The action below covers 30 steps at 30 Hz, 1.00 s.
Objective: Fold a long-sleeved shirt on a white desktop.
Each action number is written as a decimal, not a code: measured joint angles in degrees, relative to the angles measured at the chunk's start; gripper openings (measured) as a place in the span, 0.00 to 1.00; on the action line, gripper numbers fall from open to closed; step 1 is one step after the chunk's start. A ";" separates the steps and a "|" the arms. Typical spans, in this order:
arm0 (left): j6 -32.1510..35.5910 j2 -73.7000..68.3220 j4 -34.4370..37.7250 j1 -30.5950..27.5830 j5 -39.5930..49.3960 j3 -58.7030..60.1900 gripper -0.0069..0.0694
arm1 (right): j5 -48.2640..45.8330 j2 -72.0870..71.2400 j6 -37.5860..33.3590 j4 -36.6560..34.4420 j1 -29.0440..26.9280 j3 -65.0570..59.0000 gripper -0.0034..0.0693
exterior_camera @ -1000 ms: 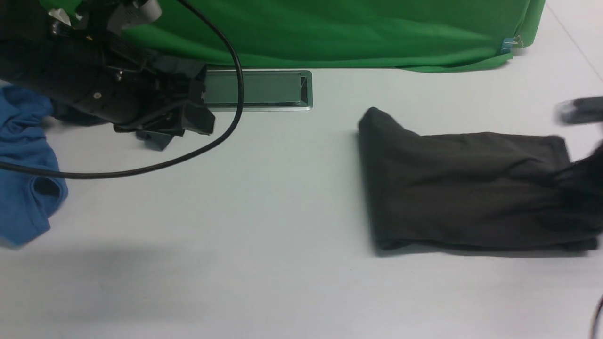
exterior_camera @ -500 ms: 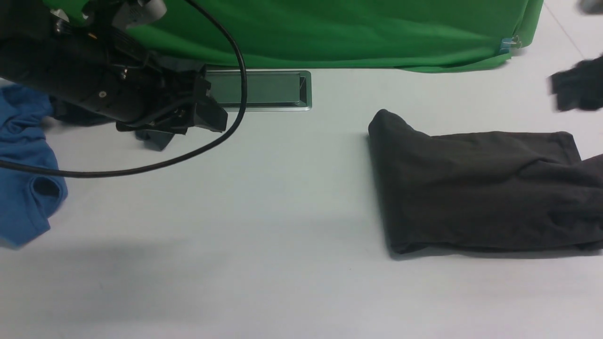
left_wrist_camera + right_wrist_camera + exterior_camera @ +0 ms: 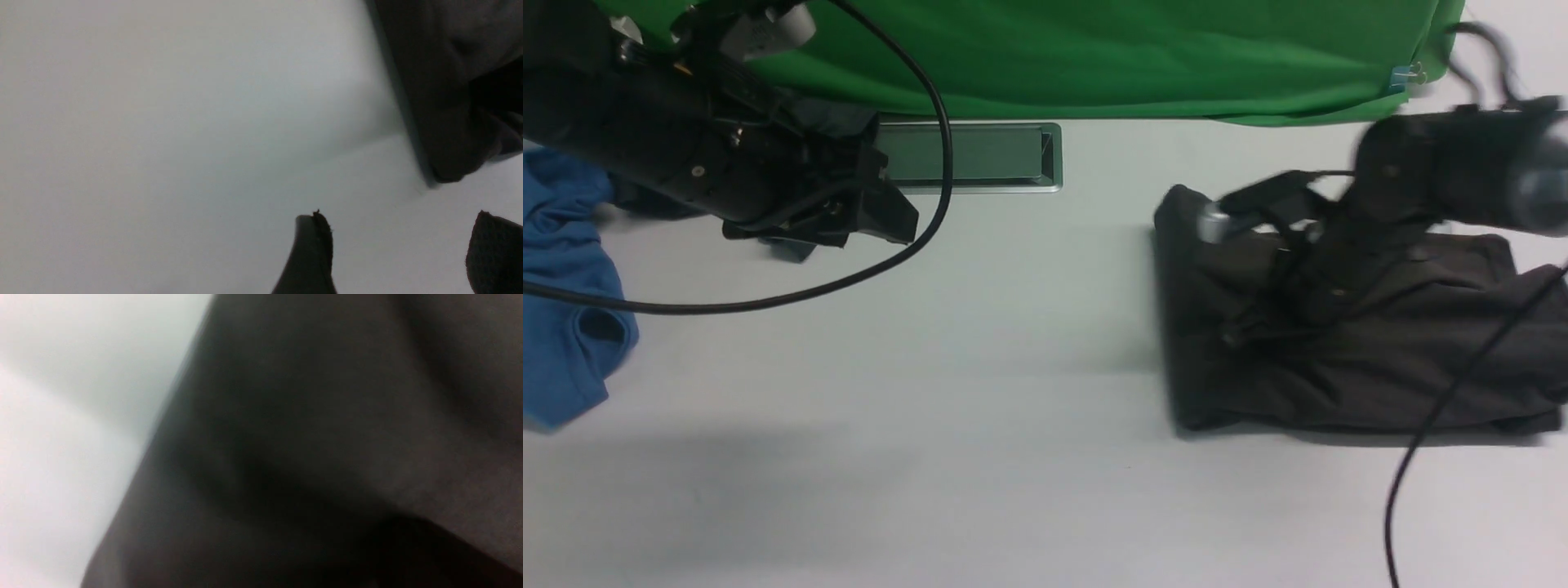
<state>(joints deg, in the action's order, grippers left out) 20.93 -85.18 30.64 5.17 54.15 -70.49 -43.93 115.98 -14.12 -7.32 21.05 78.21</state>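
Note:
The long-sleeved shirt (image 3: 1380,367) lies as a dark folded rectangle on the right of the white desktop (image 3: 980,367). My right gripper (image 3: 1250,327), blurred, reaches in from the right and bears down on the shirt's left half, where creases gather. It is shut; whether cloth is pinched is hidden. The right wrist view shows only dark shirt fabric (image 3: 327,416) up close beside the desktop (image 3: 61,416). My left gripper (image 3: 874,224) hangs at the far left, open, with bare desktop between its fingers. In its wrist view the left gripper (image 3: 400,216) stands short of the shirt's corner (image 3: 441,102).
A blue shirt (image 3: 564,310) lies at the left edge, and a small charcoal garment (image 3: 788,245) sits under the left arm. A grey cable tray (image 3: 980,155) lies before the green backdrop (image 3: 1094,57). Black cables (image 3: 849,278) loop over the left side, and another cable (image 3: 1437,425) hangs over the shirt's right.
My right arm swung back in from the far right and came down on the shirt with its jaws closing. The shirt creased and slid slightly left. The left arm barely moved.

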 joint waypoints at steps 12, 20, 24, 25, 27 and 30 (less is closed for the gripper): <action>0.14 0.00 -0.86 0.00 1.06 0.00 0.74 | 1.56 8.05 -1.40 -11.60 14.93 12.96 0.07; 0.26 0.00 -0.86 0.00 0.09 0.00 0.74 | -0.26 1.19 -0.21 -9.94 12.46 15.50 0.11; 0.26 0.00 -0.09 0.00 -1.19 0.00 0.74 | -1.06 -10.58 4.12 -2.37 8.44 15.82 0.17; 0.26 0.00 0.98 0.00 -1.42 0.00 0.74 | -2.42 -14.61 6.20 0.95 6.35 15.91 0.18; 1.37 0.00 3.09 0.00 -1.18 0.00 0.74 | -4.35 -20.02 8.85 5.08 4.12 15.96 0.20; 5.77 0.00 8.90 0.00 1.45 0.00 0.73 | -6.64 -30.64 12.21 9.46 -0.73 14.42 0.21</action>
<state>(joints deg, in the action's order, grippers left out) 26.70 -85.18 39.53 5.17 55.61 -70.49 -50.57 85.34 -1.91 2.14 20.32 92.63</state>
